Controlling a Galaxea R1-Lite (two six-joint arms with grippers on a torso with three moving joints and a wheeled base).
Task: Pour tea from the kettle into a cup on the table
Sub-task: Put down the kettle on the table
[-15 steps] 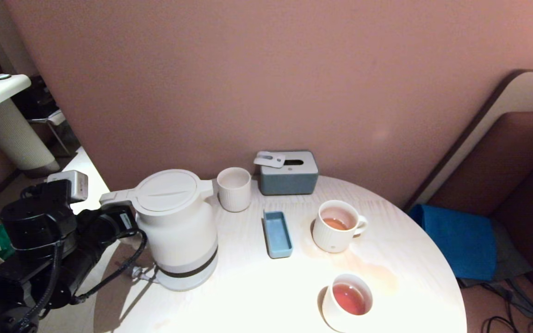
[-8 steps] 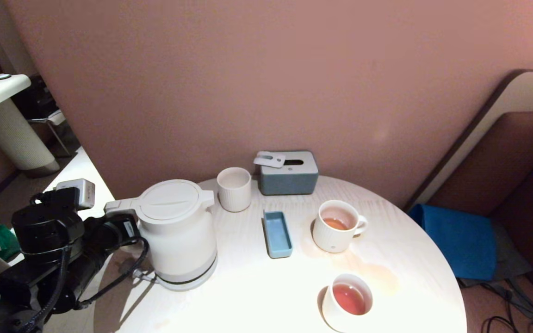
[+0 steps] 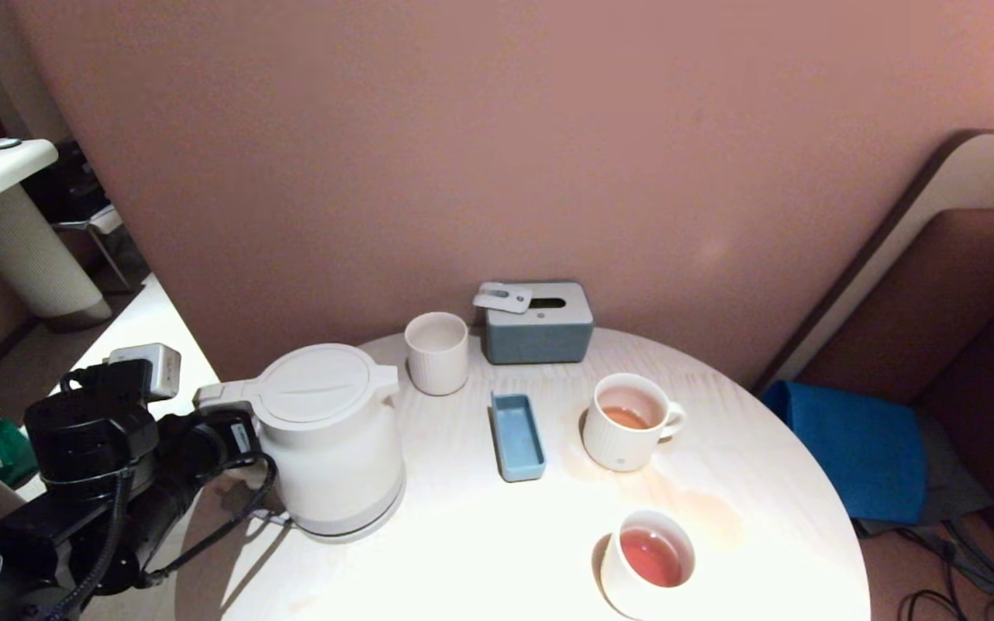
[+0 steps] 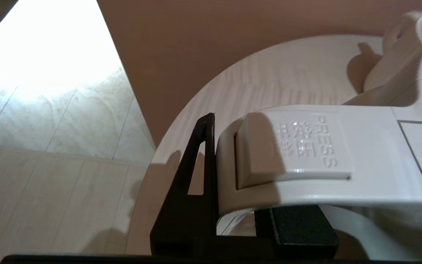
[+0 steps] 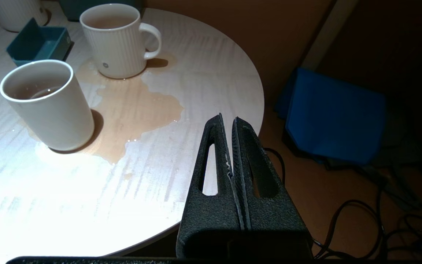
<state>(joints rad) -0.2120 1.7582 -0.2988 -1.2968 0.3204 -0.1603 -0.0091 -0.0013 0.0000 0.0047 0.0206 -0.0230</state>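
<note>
The white kettle stands upright at the left side of the round table. My left gripper is shut on its loop handle, one finger outside the loop and the other under it. The ribbed cup with the ear handle sits at mid-right, a little tea in it; in the right wrist view the cup stands at the edge of a spilled tea puddle. My right gripper hangs shut and empty by the table's near right edge, outside the head view.
A plain white cup with reddish tea stands near the front edge. A ribbed tumbler and a grey-blue tissue box sit at the back, with a small blue tray in the middle. A blue cushion lies to the right.
The kettle has sunk from a raised position down to the tabletop, and my left arm has come down with it. The cups have not moved.
</note>
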